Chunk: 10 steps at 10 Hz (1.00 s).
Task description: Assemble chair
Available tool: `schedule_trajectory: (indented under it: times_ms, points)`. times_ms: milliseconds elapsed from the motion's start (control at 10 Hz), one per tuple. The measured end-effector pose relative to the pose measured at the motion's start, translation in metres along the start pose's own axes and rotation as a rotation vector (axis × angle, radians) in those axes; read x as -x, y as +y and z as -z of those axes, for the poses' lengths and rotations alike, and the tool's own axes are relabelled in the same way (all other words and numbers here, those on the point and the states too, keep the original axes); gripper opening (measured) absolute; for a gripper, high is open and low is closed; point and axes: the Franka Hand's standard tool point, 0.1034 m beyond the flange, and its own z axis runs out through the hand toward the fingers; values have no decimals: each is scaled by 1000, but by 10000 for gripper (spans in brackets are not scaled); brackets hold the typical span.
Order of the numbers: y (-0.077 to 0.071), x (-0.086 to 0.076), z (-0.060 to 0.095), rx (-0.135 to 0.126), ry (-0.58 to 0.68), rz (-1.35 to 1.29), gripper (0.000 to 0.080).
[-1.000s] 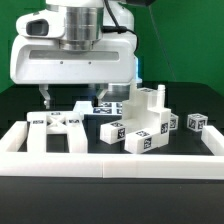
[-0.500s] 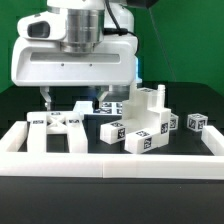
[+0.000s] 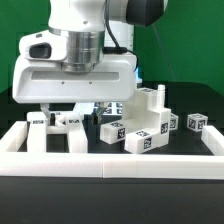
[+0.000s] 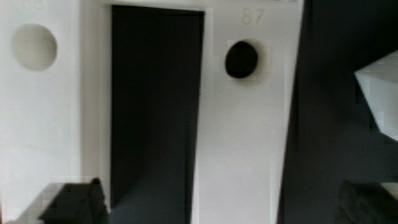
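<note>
1. The arm point(image 3: 85, 25) comes straight down from above. Its broad white housing sits level and low over the pieces at the exterior view's left.
2. The claw point(image 3: 70, 110) is spread wide and grips nothing. In the wrist view the dark fingertips point(image 4: 71, 203) sit far apart, with only the part below showing between them. From here I can't tell whether the tips touch that part.
3. Under the claw lies a flat chair panel point(image 3: 55, 128), matte white, with square black-and-white tags on its top face. Close up, the panel point(image 4: 240, 130) shows smooth white bars with a long dark slot between them. Each bar has a round hole; the picture is a bit blurred.
4. At the exterior view's right of the claw is a pile of blocky chair pieces point(image 3: 145, 122). They are stepped and square-edged, of the same dull white plastic, with tags on their faces and a short post standing on top.
5. Further to the exterior view's right, apart from the pile, is a small tagged block point(image 3: 197, 123).
6. All of this sits on a black table point(image 3: 190, 102). A long, low white rail point(image 3: 110, 162) runs along the front.
</note>
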Motion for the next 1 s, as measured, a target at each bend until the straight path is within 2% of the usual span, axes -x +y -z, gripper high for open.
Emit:
schedule_trajectory:
  times_ms: [500, 1000]
  points:
    - [-4, 5, -17, -3, -26, 5, 649]
    - [-6, 9, -25, -7, -41, 8, 649]
